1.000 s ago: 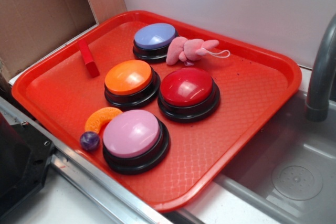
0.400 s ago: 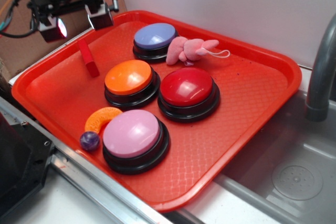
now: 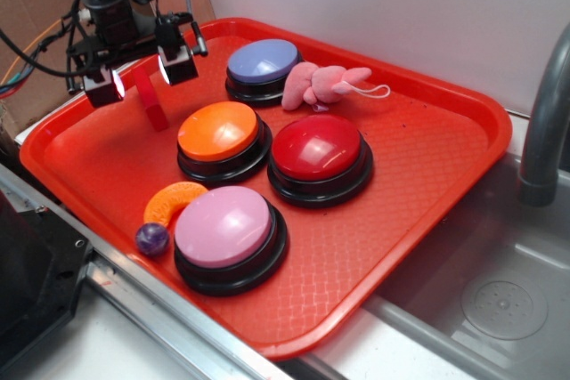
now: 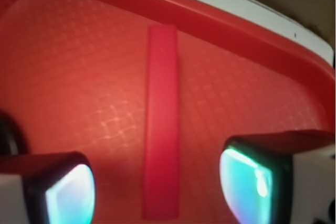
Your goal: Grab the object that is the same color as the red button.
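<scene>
**Open gripper straddles the red bar at the tray's far-left corner**

While the red bar [image 3: 151, 100] lies flat on the red tray [image 3: 427, 175] near its far-left rim, the gripper [image 3: 141, 75] hangs right over it with its jaws spread wide, one lit fingertip [image 3: 104, 86] on each side of the bar and neither touching it. In the wrist view the red bar [image 4: 160, 121] runs straight up the frame between the two glowing fingertips [image 4: 68, 195], with clear tray floor showing on both sides of it.

The bar is a small, narrow rectangular piece, long and thin, with squared ends and a matte surface. Its red is close to that of the tray's textured floor, so it stands out mostly by its raised edges and slightly deeper shade. One end points toward the tray's rim [image 4: 252, 32]; the other lies level with the fingertips.

The red button [image 3: 318, 150], a glossy dark-red dome on a round black base, sits near the tray's middle, well apart from the bar. The orange button [image 3: 219, 133] stands between them, just beside the red one. Also on the tray are a purple-blue button [image 3: 262, 63], a pink button [image 3: 226, 229], a pink plush toy [image 3: 321, 84], an orange crescent piece [image 3: 169, 200] and a small purple ball [image 3: 152, 238].
</scene>
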### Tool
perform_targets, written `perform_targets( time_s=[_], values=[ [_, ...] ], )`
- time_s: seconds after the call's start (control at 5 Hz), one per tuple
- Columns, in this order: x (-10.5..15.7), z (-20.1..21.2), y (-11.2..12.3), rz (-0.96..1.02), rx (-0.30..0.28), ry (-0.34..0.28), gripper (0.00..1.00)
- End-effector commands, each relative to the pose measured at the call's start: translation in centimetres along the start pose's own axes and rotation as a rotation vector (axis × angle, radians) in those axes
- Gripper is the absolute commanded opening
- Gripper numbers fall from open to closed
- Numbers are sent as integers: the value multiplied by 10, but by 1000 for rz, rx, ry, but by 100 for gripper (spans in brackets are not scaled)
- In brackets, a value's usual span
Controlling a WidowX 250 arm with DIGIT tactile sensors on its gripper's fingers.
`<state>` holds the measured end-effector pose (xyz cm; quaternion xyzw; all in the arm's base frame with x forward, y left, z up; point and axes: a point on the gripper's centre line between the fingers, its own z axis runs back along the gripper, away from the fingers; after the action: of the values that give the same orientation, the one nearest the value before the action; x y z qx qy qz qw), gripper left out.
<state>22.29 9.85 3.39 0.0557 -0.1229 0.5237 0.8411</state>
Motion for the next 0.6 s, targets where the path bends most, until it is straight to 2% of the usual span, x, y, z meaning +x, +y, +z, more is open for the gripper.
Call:
perform_targets(
  time_s=[0.0, 0.2, 0.4],
  values=[
    [11, -18, 16, 32, -2, 18, 100],
    [17, -30, 20, 42, 18, 44, 100],
    [18, -30, 21, 26, -6, 48, 22]
  ],
)
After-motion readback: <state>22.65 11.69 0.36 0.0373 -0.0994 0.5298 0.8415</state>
